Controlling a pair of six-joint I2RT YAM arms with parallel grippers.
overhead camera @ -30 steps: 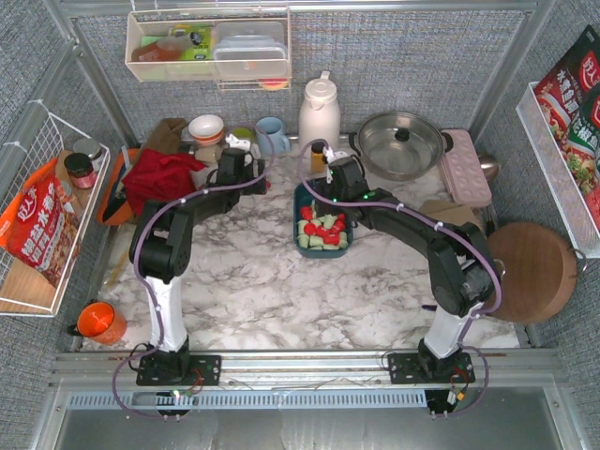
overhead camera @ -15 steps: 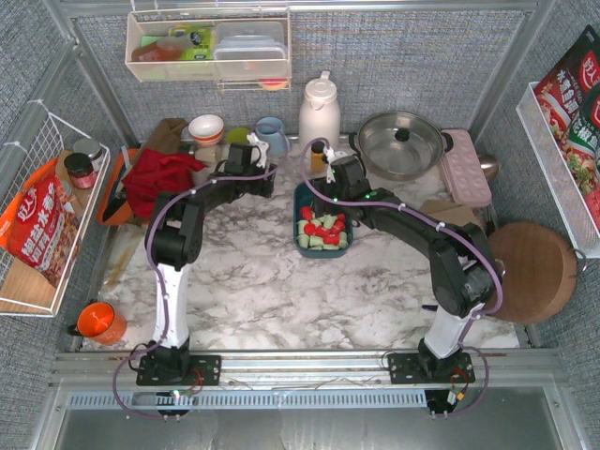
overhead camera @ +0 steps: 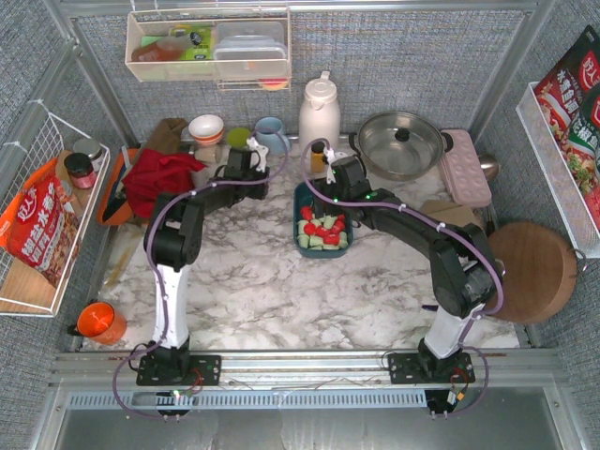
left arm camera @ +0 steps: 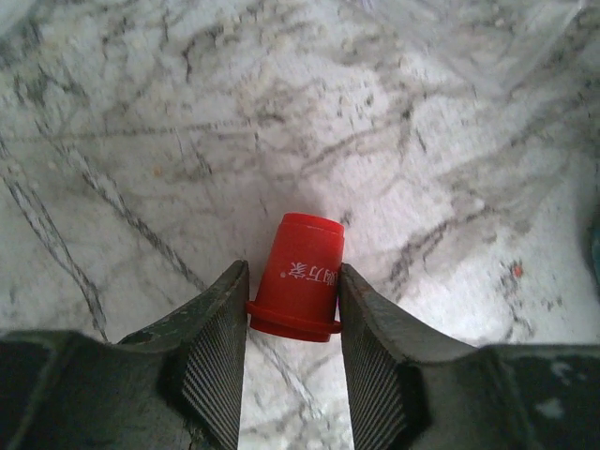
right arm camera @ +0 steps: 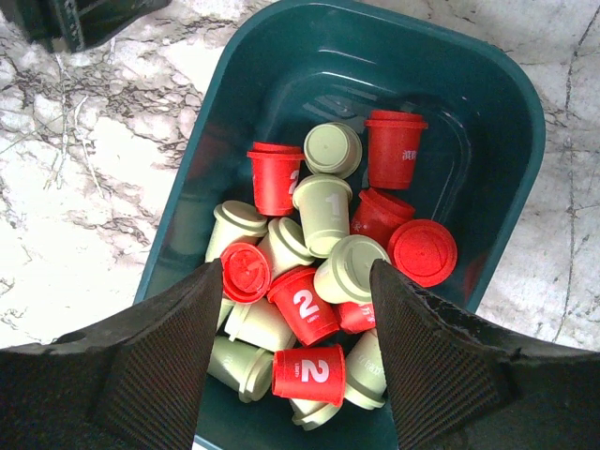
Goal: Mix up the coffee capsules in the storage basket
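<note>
A lone red coffee capsule (left arm camera: 300, 277) lies on its side on the marble in the left wrist view. My left gripper (left arm camera: 292, 281) is shut on it, both pads pressing its rim. From above, the left gripper (overhead camera: 246, 157) sits at the back of the table near a light-blue mug (overhead camera: 272, 134), and the capsule is hidden under it. The teal storage basket (right arm camera: 487, 122) holds several red and pale green coffee capsules (right arm camera: 323, 202) in a jumbled heap. My right gripper (right arm camera: 295, 272) hangs open just above that heap, gripping nothing. In the top view the basket (overhead camera: 297, 225) is mid-table, with the right gripper (overhead camera: 325, 187) over its far end.
A white thermos (overhead camera: 319, 111) and a lidded steel pot (overhead camera: 401, 142) stand behind the basket. A red cloth (overhead camera: 159, 178) and stacked bowls (overhead camera: 206, 128) lie left of the left gripper. A pink tray (overhead camera: 466, 167), a round wooden board (overhead camera: 532, 272) and an orange mug (overhead camera: 98, 323) flank the table.
The left gripper has moved down toward the table, and its jaws have gone from wide apart to shut on the red capsule. The right arm has not moved.
</note>
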